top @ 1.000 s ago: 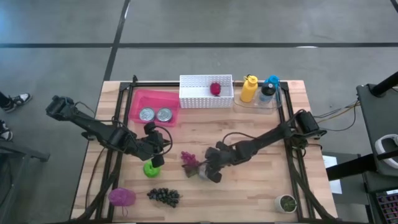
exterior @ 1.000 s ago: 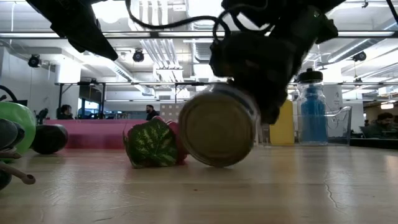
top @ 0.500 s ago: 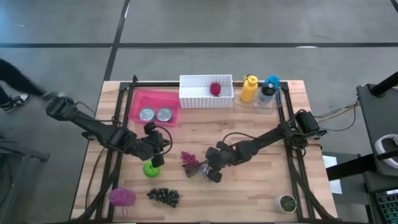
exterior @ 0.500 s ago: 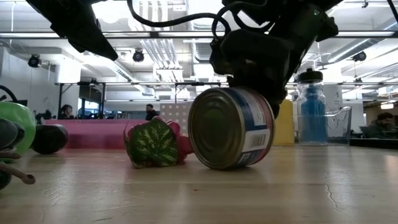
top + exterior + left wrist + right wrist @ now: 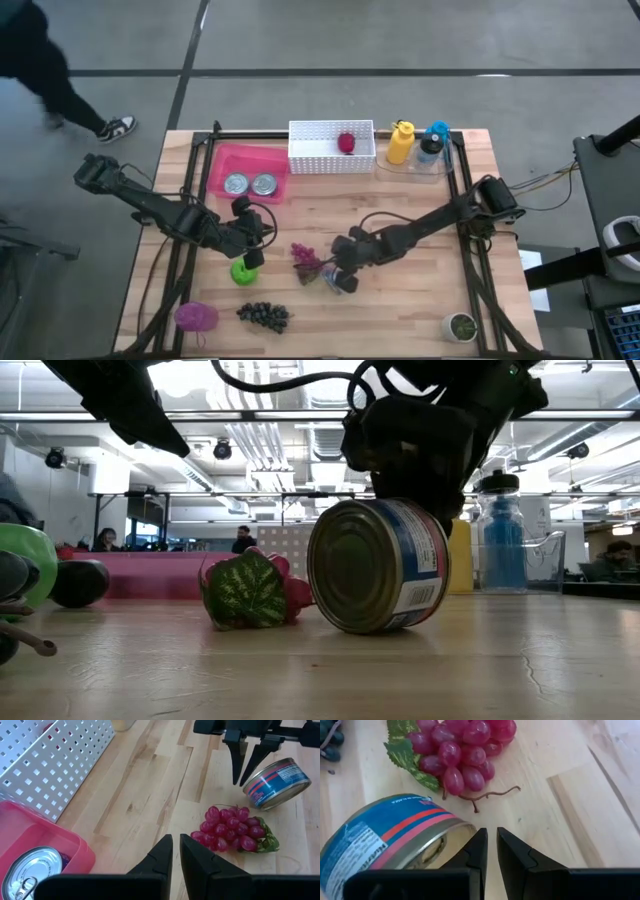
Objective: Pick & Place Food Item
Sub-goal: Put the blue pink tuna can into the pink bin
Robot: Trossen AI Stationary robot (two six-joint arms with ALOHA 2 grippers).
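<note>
The right end effector (image 5: 343, 275) hangs low over the worktop (image 5: 400, 300), its arm stretched across from the worktop's right edge. Its fingers (image 5: 479, 851) are closed together with nothing between them, tips just beside the rim of a tin can (image 5: 334, 281) lying on its side. The left end effector (image 5: 250, 256) hovers left of that can, fingers likewise pinched shut and empty, right above a green apple (image 5: 243, 271).

One red grape bunch (image 5: 306, 260) lies touching the can on its left. One dark grape bunch (image 5: 263, 315) and one purple item (image 5: 195, 316) sit further left of the can, toward the near edge. Behind the can, a pink tray (image 5: 225, 160) holds two more tins (image 5: 250, 184), and a white perforated basket (image 5: 330, 158) holds one red fruit (image 5: 346, 142). A yellow bottle (image 5: 399, 142) and a blue bottle (image 5: 433, 141) stand beside the basket. A small round thing (image 5: 461, 326) at the near right corner is hard to identify. A person's leg and shoe (image 5: 117, 127) is cut off at the frame edge.
</note>
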